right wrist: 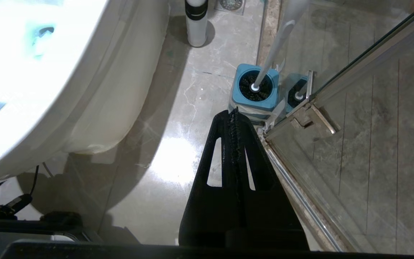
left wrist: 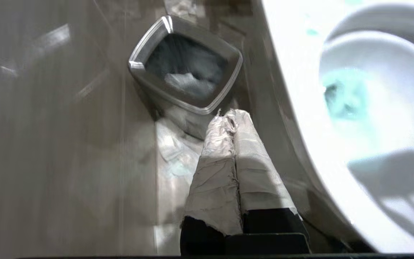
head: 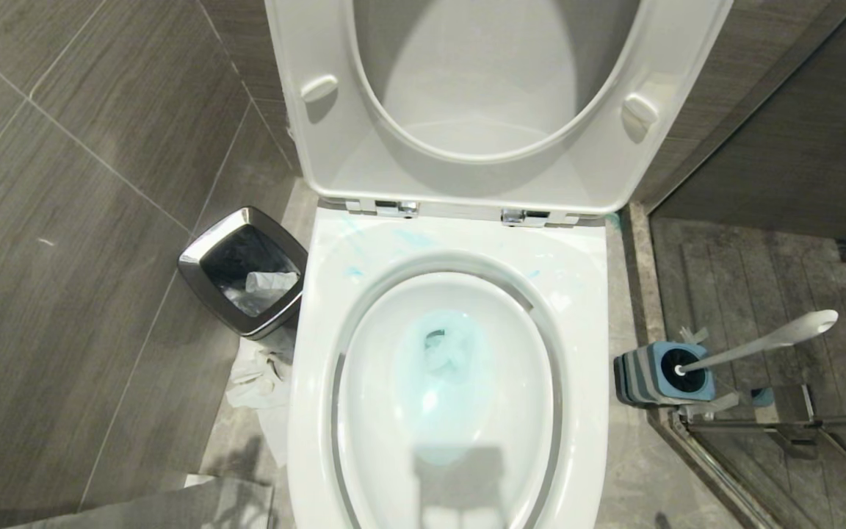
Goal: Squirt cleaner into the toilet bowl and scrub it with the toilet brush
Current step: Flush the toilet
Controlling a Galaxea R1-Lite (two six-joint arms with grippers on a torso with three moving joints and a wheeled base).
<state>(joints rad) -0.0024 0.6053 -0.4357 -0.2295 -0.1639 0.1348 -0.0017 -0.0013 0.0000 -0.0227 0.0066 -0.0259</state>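
Cleaner point(head: 443, 367) tints the toilet bowl point(head: 320, 353) — both grippers clenched, empty. The toilet brush point(head: 761, 344) waits right of the bowl. A shut right gripper point(right wrist: 234, 112) could topple it.

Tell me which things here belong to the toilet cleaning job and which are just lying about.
For the job:
- toilet bowl, seat raised
- cleaner, blue patch in the bowl
- toilet brush, standing in its holder

Just lying about:
- steel bin beside the bowl
- crumpled paper on the floor
- shower door bar

Right tool point(right wrist: 234, 113) closed, empty, above floor; toilet brush point(right wrist: 277, 43) upright in holder point(right wrist: 255, 88).
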